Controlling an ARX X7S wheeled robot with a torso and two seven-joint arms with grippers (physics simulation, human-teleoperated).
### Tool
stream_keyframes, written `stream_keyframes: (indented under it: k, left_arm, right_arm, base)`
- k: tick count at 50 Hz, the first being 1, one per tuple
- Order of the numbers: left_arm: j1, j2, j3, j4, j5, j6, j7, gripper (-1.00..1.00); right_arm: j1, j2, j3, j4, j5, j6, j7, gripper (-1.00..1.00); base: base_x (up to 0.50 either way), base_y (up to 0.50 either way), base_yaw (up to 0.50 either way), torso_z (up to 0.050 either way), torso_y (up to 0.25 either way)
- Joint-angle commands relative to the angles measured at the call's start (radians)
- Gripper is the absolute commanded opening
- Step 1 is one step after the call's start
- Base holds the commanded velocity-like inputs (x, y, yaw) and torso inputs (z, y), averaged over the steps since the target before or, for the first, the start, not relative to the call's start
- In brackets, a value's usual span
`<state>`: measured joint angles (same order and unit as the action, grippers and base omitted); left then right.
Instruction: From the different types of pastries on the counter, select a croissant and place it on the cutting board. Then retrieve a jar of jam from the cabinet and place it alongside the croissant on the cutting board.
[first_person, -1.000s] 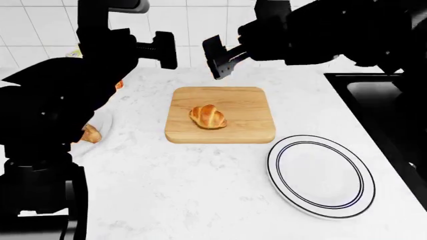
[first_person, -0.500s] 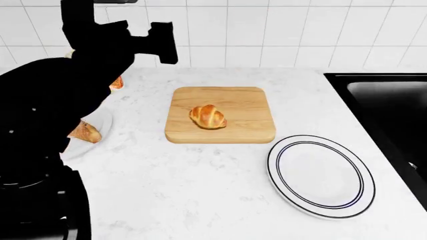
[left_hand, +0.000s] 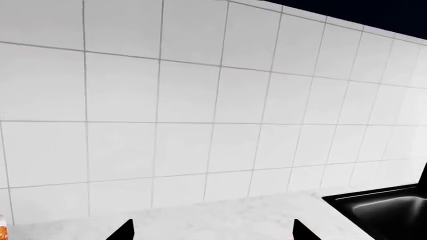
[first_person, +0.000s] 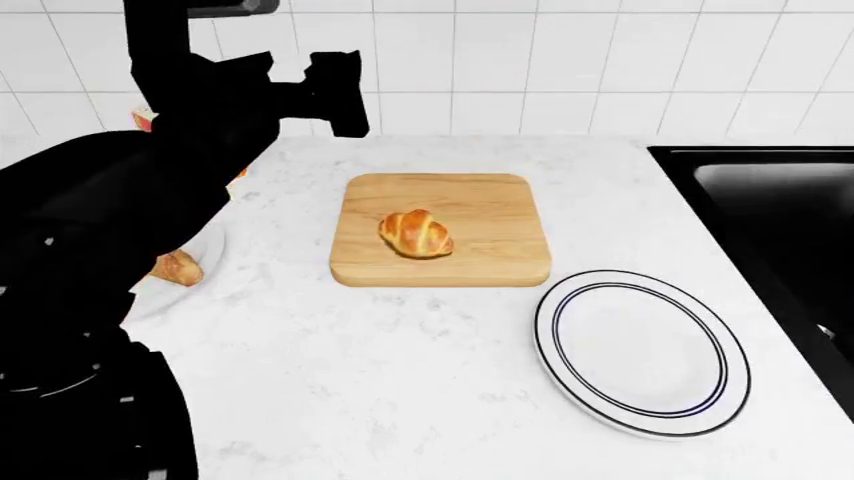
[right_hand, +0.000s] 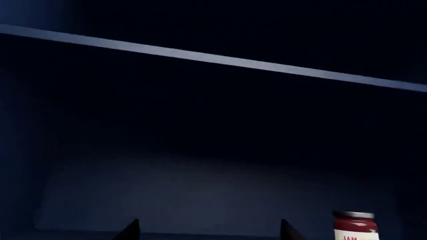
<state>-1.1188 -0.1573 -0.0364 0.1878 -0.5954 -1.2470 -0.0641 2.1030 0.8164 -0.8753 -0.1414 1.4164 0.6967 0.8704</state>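
The golden croissant (first_person: 416, 233) lies on the light wooden cutting board (first_person: 494, 215) on the white counter (first_person: 400, 380). My left gripper (first_person: 334, 95) is raised near the tiled wall, left of and behind the board. In the left wrist view it (left_hand: 212, 232) is open and empty and faces the wall tiles. My right gripper (right_hand: 208, 232) is out of the head view. It is open and empty inside a dark cabinet, where the jar of jam (right_hand: 355, 226) with a red top and a label stands off to one side of the fingertips.
A round white plate (first_person: 643, 350) with dark rim lines lies right of the board. A black sink (first_person: 781, 215) is at the far right, also in the left wrist view (left_hand: 383, 210). A brown loaf end (first_person: 178, 268) shows beside my left arm. A cabinet shelf edge (right_hand: 213, 59) runs above.
My right arm has risen out of the head view since two seconds ago. My left gripper has shifted slightly to the right. The croissant and board have not moved.
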Motion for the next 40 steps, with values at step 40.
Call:
stream_keyframes:
  k: [40]
  left_arm:
    - [0.002,0.003,0.019,0.031,-0.059,-0.028,-0.046,1.0]
  right_arm:
    - [0.11,-0.145,-0.04,0.257,-0.108,0.056,-0.225,1.0]
  base:
    - [0.0,-0.35,0.0,0.0,0.0]
